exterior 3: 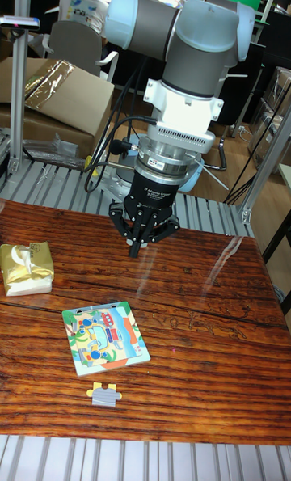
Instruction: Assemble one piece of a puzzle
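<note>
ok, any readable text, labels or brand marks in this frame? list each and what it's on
None can be quoted with confidence.
End effector body: small white lettering, too blurred to read.
Gold packet at the table's left edge: a faint mark on top, illegible.
Puzzle board: colourful picture only, no readable words.
Loose puzzle piece in front of the board: no text.
Seated person's shirt in the background: printed graphic, too small to read.

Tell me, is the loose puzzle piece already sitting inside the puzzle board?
No, the loose puzzle piece lies on the table just in front of the puzzle board, apart from it.
</note>
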### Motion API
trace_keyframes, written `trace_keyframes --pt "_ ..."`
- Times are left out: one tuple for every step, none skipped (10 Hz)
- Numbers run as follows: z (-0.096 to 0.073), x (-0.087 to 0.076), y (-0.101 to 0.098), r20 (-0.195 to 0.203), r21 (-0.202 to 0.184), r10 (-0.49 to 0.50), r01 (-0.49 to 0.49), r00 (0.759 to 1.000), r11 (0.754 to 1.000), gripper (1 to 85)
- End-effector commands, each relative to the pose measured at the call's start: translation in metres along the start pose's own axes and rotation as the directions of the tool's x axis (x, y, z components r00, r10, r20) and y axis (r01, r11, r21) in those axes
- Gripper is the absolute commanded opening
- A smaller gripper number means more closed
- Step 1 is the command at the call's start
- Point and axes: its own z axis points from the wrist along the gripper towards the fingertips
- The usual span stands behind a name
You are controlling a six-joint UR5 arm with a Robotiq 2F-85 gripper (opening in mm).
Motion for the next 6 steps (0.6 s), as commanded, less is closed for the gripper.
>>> trace_keyframes --pt "-0.0010 -0.0006 0.0025 0.002 -0.013 0.005 -0.005 1.000 1.000 1.3" --pt "-0.0008 -0.0003 0.0024 0.002 -0.013 0.007 -0.007 1.000 1.000 1.3" --pt "-0.0005 -0.0001 0.0023 0.002 -0.013 0.010 -0.010 1.000 1.000 1.3" --pt "-0.0002 -0.0003 0.0025 0.004 -0.014 0.012 -0.012 1.000 1.000 1.3" --pt "0.0002 -0.0004 0.0028 0.005 -0.016 0.013 -0.013 1.000 1.000 1.3" --pt "0.0003 -0.0003 0.0031 0.005 -0.017 0.013 -0.013 1.000 1.000 1.3"
